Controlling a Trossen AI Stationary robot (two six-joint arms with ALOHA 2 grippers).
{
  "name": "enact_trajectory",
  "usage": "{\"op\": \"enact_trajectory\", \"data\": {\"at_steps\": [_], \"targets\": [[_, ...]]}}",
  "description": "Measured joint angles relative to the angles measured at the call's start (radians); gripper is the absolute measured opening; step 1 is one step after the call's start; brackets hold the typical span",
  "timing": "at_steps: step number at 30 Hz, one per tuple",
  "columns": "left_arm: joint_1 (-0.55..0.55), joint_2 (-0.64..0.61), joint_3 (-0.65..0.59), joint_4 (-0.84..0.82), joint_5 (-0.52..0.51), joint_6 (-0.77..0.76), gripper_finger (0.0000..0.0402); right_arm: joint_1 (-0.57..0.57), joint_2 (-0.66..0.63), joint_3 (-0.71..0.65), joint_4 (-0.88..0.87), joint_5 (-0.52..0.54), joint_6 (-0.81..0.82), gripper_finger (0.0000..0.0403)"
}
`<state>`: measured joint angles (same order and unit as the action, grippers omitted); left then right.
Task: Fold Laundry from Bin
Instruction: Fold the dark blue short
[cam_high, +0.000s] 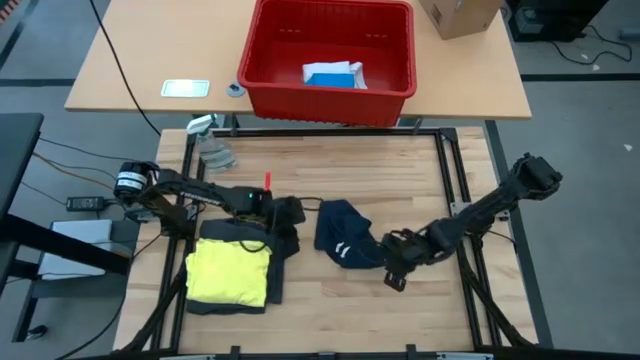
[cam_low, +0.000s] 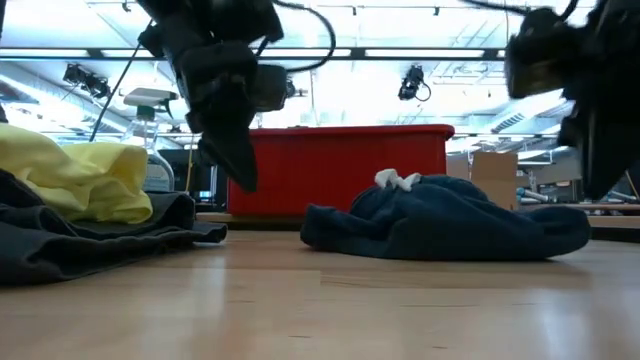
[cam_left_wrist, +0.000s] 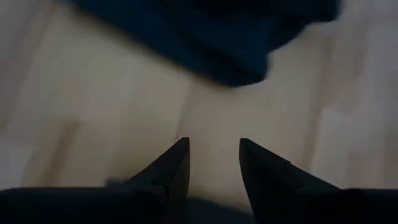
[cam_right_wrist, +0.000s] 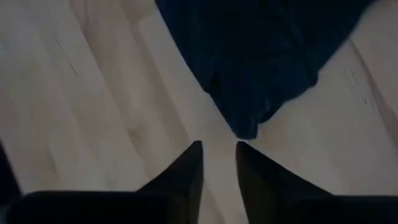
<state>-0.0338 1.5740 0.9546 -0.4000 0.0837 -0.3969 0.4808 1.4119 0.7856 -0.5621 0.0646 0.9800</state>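
**A:** You have the blue garment (cam_high: 343, 238) crumpled in a low heap near the middle of the table (cam_high: 400, 310), between your two arms. Your right hand (cam_high: 393, 272) sits just beside its near right edge, low over the wood. In the right wrist view its fingers (cam_right_wrist: 186, 171) show a narrow gap with bare wood between them and the cloth lying just ahead, so it grips nothing.

**B:** And your left hand (cam_high: 296, 212)?

**A:** It hangs on the other side of the heap, beside the folded pile. Its fingers (cam_left_wrist: 171, 171) stand parted with only wood between them, so it is empty too.

**B:** How will the cloth behave for you?

**A:** I judge it light, limp and prone to bunching. It will sag from any single pinch and drag across the wood rather than slide flat. It should not slip out of your pads, but you may catch two layers at once in that heap.

**B:** Where should you take it?

**A:** Go for an outer edge or corner, not the mound. The lobe pointing at your right hand looks like a loose edge; pinch it low against the table. Take a second edge with the left hand so you can spread it.

**B:** What of the other laundry?

**A:** The yellow garment (cam_high: 228, 272) lies folded on the dark grey garment (cam_high: 284, 243) at your left. A white and blue piece (cam_high: 333, 74) is still in the red bin (cam_high: 262, 82) on the far table
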Motion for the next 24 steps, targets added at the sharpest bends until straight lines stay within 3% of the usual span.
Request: {"op": "enact_trajectory", "data": {"at_steps": [4, 8, 13, 16, 20, 24], "targets": [[-0.022, 0.0, 0.0, 0.192, -0.023, 0.129, 0.0144, 0.063, -0.041, 0.0, 0.009, 0.099, 0.187, 0.0135], [-0.015, 0.012, 0.0, 0.385, -0.135, 0.494, 0.0144, 0.089, -0.064, 0.0, 0.029, 0.162, 0.333, 0.0154], [0.054, 0.09, 0.001, 0.502, -0.136, 0.846, 0.0144, 0.089, -0.058, 0.0, 0.124, 0.169, 0.318, 0.0157], [0.092, 0.154, 0.001, 0.51, -0.036, 1.018, 0.0144, 0.085, -0.055, 0.0, 0.17, 0.119, 0.262, 0.0158], [0.111, 0.224, 0.0, 0.511, 0.007, 1.144, 0.0144, 0.083, -0.055, 0.0, 0.199, 0.057, 0.242, 0.0158], [0.111, 0.273, 0.0, 0.609, -0.009, 1.17, 0.0144, 0.083, -0.055, 0.0, 0.202, 0.024, 0.252, 0.0157]]}}
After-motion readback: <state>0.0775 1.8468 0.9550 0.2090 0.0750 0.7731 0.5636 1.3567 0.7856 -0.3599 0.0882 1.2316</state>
